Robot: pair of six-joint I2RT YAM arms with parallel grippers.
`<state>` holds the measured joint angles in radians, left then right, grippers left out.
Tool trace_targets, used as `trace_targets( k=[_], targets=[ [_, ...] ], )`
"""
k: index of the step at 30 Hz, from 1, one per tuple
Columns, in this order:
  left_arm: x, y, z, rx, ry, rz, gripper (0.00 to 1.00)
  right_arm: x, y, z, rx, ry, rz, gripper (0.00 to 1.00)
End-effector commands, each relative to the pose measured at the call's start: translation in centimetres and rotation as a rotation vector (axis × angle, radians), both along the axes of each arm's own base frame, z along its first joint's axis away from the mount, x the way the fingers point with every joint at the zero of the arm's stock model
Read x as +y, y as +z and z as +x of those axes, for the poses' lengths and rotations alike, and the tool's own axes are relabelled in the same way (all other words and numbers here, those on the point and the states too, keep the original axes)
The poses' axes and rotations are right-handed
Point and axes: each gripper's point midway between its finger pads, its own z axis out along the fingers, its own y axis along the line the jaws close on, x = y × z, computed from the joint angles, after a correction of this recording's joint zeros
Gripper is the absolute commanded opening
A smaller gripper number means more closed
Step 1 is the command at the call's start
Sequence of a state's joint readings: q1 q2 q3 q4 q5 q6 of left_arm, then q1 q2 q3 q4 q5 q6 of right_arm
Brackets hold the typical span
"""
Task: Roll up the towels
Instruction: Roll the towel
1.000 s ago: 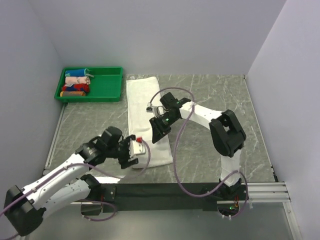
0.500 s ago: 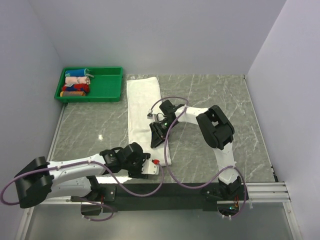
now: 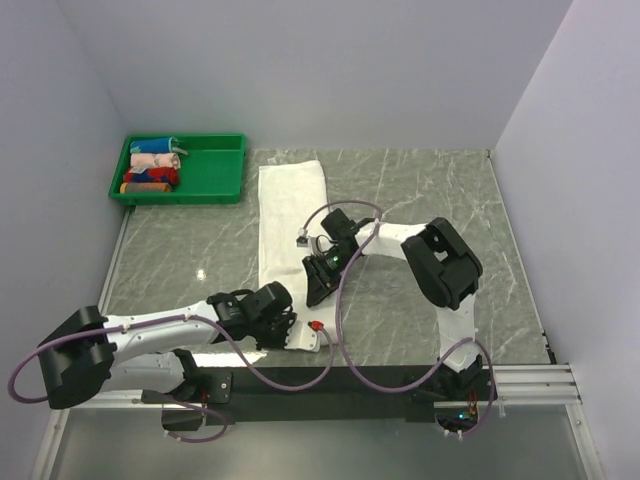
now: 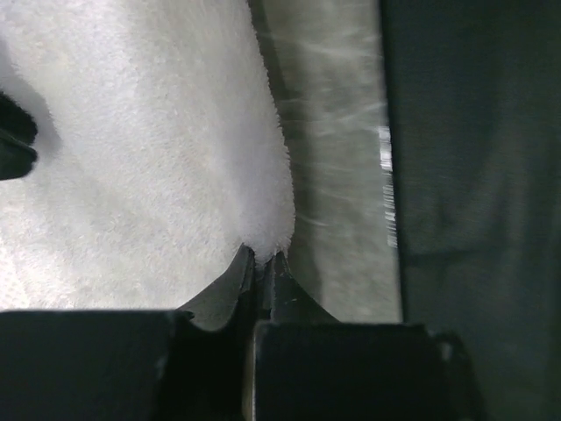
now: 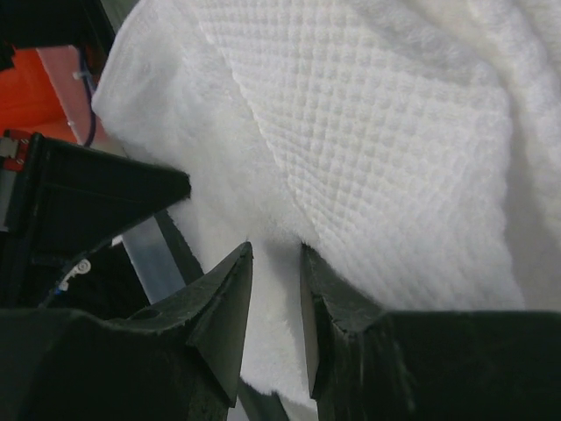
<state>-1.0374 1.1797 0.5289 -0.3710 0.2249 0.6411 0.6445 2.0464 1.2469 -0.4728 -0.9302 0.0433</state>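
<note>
Left end effector (image 4: 261,256) newly tight on towel (image 3: 285,200), right end effector (image 5: 276,254) unclear; rolled cloths (image 3: 152,168) in tray (image 3: 215,160).

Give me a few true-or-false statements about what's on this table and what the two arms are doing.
The white towel lies stretched out, not yet rolled. True.
The left gripper hangs wide open above the towel. False: it is shut on the towel's near edge.
The green tray holds colourful rolled cloths. True.
The right gripper is over the green tray. False: it is at the towel, far from the tray.
</note>
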Motion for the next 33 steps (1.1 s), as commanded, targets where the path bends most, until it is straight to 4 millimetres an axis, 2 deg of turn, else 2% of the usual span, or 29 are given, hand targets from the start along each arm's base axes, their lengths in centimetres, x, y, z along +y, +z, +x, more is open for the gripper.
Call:
trace_targets(
  k=[1,3,4,6,8,9,13,14,16,17,18,20,21,23,24,26,27,28,30,33],
  targets=[
    [0.8,1.7,-4.3,0.198,-0.064,-0.001,0.01,-0.6,1.8,-0.7,-0.086,0.024,-0.026,0.36],
    [0.3,2.7,-4.8,0.231,-0.071,-0.030,0.00,-0.4,3.4,-0.1,-0.104,0.019,-0.019,0.36],
    [0.4,3.0,-5.1,0.253,-0.065,-0.026,0.00,0.3,5.1,0.7,-0.145,0.018,0.012,0.36],
    [0.0,3.9,-4.7,0.274,-0.045,-0.052,0.00,1.1,6.1,1.4,-0.162,0.019,0.030,0.37],
    [-0.2,4.8,-4.4,0.318,-0.036,-0.053,0.00,1.1,5.3,1.4,-0.139,0.022,0.012,0.37],
    [-0.3,5.2,-4.1,0.335,-0.030,-0.062,0.00,1.0,4.0,1.3,-0.114,0.022,-0.013,0.37],
    [-0.7,6.6,-3.1,0.406,-0.005,-0.078,0.00,1.4,1.3,1.4,-0.108,0.016,-0.052,0.37],
    [-0.9,7.3,-2.1,0.413,0.020,-0.097,0.00,1.7,1.1,1.3,-0.111,0.027,-0.053,0.37],
    [-0.9,7.7,-2.0,0.488,0.037,-0.099,0.00,2.0,0.4,1.0,-0.114,0.043,-0.069,0.36],
    [-1.1,8.6,-0.7,0.495,0.070,-0.125,0.00,2.1,0.1,0.6,-0.121,0.056,-0.076,0.36],
    [-1.0,8.7,-0.5,0.530,0.088,-0.119,0.00,1.8,-0.3,0.0,-0.120,0.065,-0.085,0.37],
    [-1.3,10.0,1.2,0.541,0.130,-0.165,0.00,1.8,-0.2,-0.9,-0.104,0.079,-0.074,0.36],
    [-1.2,10.2,1.8,0.552,0.149,-0.169,0.00,1.7,0.2,-1.8,-0.092,0.087,-0.065,0.36],
    [-1.2,11.2,3.0,0.541,0.163,-0.197,0.01,1.9,1.4,-2.2,-0.102,0.095,-0.036,0.36],
    [-1.2,11.3,3.2,0.533,0.157,-0.194,0.00,2.1,2.9,-1.7,-0.141,0.092,-0.009,0.36],
    [-1.2,11.5,3.3,0.522,0.151,-0.193,0.01,2.1,4.2,-0.9,-0.163,0.081,-0.016,0.36],
    [-1.1,11.5,3.4,0.516,0.143,-0.191,0.00,2.3,5.5,0.7,-0.212,0.075,0.010,0.36],
    [-1.1,11.3,3.4,0.513,0.141,-0.186,0.01,2.3,5.9,1.4,-0.226,0.068,0.015,0.37],
    [-0.9,11.1,3.7,0.507,0.145,-0.182,0.01,2.4,6.7,3.3,-0.247,0.038,0.018,0.37],
    [-0.8,10.9,4.1,0.533,0.158,-0.186,0.01,2.4,6.0,5.2,-0.243,0.010,0.011,0.37]
  ],
)
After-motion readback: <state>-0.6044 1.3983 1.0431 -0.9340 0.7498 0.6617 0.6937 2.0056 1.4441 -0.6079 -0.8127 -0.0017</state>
